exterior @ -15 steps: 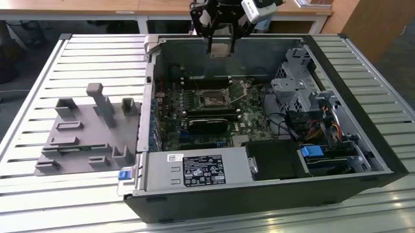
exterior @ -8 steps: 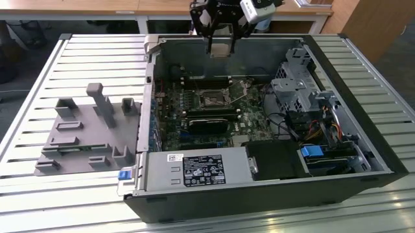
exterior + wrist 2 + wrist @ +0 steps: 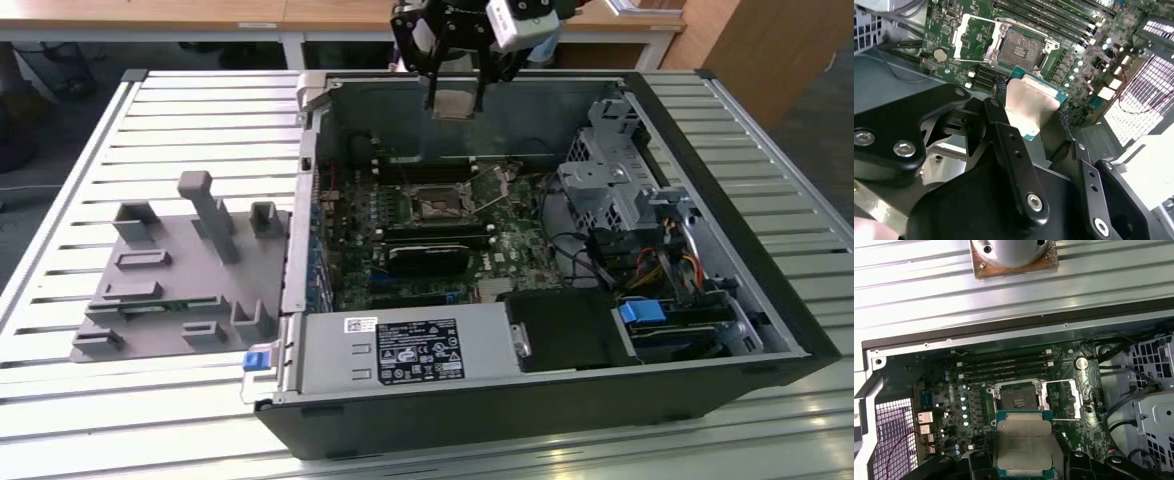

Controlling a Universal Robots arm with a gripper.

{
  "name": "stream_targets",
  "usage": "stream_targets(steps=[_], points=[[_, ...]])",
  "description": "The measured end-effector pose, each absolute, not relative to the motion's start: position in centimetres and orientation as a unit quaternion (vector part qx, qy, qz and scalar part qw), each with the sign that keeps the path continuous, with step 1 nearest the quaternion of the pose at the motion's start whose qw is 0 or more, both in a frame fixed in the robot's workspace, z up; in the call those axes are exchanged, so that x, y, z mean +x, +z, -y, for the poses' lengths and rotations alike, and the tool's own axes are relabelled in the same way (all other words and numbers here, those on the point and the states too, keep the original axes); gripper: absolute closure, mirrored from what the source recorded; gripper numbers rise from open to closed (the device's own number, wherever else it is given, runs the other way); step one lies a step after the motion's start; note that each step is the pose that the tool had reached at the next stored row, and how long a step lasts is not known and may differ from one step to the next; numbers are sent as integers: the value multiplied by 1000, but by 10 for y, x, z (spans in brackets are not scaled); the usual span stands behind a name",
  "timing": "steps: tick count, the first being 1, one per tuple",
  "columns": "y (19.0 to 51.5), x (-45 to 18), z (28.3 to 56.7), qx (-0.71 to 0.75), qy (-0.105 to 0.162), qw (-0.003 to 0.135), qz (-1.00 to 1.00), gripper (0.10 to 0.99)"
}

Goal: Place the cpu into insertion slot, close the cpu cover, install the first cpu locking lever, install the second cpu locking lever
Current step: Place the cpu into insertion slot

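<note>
1. Currently the jaws sit at top centre of the exterior view, over the far edge of the open pc case (image 3: 747, 330). They are pinching the cpu (image 3: 454, 104) by two opposite edges.
2. Cpu in both wrist views (image 3: 1031, 100) (image 3: 1024, 440): pale metal face showing, green edge round it, a black finger (image 3: 1004, 130) on each side. It is held up in the air, well clear of the board.
3. Insertion slot (image 3: 438, 203) is mid-frame in the exterior view, lower in the pic than the cpu, set in the green motherboard (image 3: 514, 250). The wrist views (image 3: 1021, 47) (image 3: 1016, 397) show its dark contact field exposed.
4. Cpu cover (image 3: 958, 36) (image 3: 1077, 399) is swung open and lies just beside the slot, w/ green board showing thru its square window.
5. Long black memory sticks (image 3: 1004, 365) run along one side of the slot, near but not touching.
6. Case lies on its side on a slatted metal worktop (image 3: 200, 110). The psu (image 3: 400, 350) is at lower centre of the exterior view, w/ drive cage & cables (image 3: 641, 260) towards the exterior view's right.
7. Grey moulded fixture (image 3: 174, 270) is on the worktop at the exterior view's left, just beside the case.
</note>
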State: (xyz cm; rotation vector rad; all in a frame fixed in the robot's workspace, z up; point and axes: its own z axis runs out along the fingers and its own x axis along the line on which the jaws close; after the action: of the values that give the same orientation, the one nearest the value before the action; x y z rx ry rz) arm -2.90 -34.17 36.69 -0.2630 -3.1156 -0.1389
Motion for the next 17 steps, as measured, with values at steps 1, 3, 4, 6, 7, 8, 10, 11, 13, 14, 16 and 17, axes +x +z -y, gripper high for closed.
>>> stream_targets(steps=[1, 3, 4, 6, 7, 8, 10, 11, 13, 14, 16, 17], points=[[367, -29, 342, -90, -44, 6, 995, 561], [367, -29, 342, -102, -44, 5, 994, 561], [367, -29, 342, -108, -44, 5, 993, 561], [366, -29, 342, -121, -44, 4, 992, 561], [366, -29, 342, -128, -44, 4, 991, 561], [366, -29, 342, -135, -44, 4, 990, 561], [366, -29, 342, -150, -44, 3, 988, 561], [366, -29, 342, -157, -44, 3, 987, 561], [366, -29, 342, -170, -44, 2, 984, 561], [365, -29, 342, -178, -44, 2, 983, 561], [365, -29, 342, -193, -44, 1, 980, 561], [365, -29, 342, -201, -44, 0, 979, 561]])
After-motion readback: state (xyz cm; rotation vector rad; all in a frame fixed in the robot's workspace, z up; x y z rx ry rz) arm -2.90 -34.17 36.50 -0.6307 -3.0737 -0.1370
